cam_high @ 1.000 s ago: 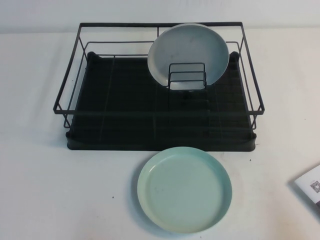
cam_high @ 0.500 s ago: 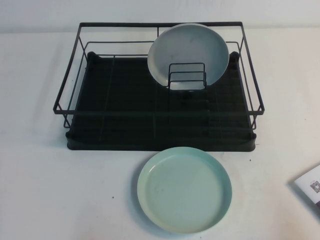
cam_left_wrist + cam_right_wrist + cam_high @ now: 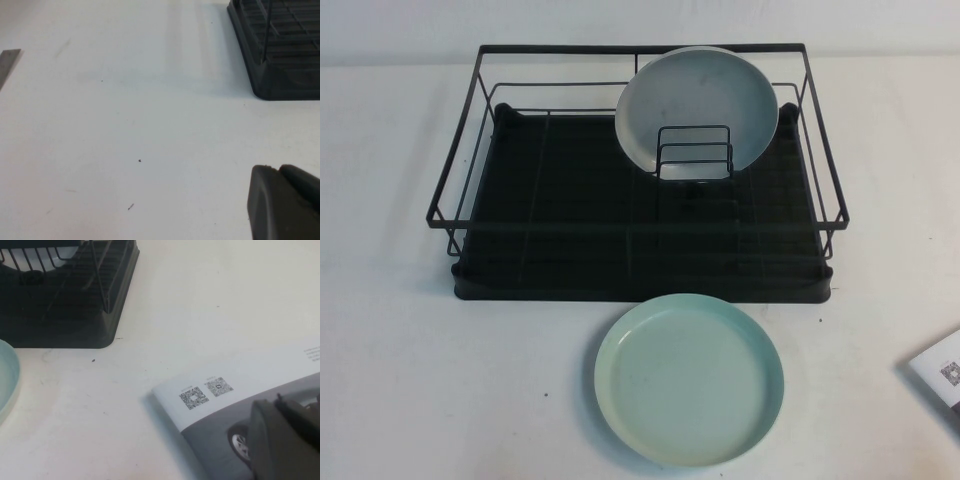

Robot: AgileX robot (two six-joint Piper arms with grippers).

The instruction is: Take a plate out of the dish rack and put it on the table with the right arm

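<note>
The mint-green plate [image 3: 689,378] lies flat on the white table [image 3: 420,380], just in front of the black wire dish rack [image 3: 620,228]. Its rim also shows in the right wrist view [image 3: 6,377]. A pale grey-white plate [image 3: 695,95] leans upright in the rack's small wire holder [image 3: 693,150]. Neither arm shows in the high view. My right gripper [image 3: 276,402] is shut and empty, low over a printed leaflet to the right of the rack [image 3: 75,315]. My left gripper [image 3: 277,170] is shut and empty over bare table, left of the rack's corner [image 3: 280,75].
A printed leaflet with QR codes and a car picture [image 3: 940,372] lies at the table's right edge, under my right gripper in the right wrist view [image 3: 225,390]. A grey strip [image 3: 7,62] lies at the far left of the table.
</note>
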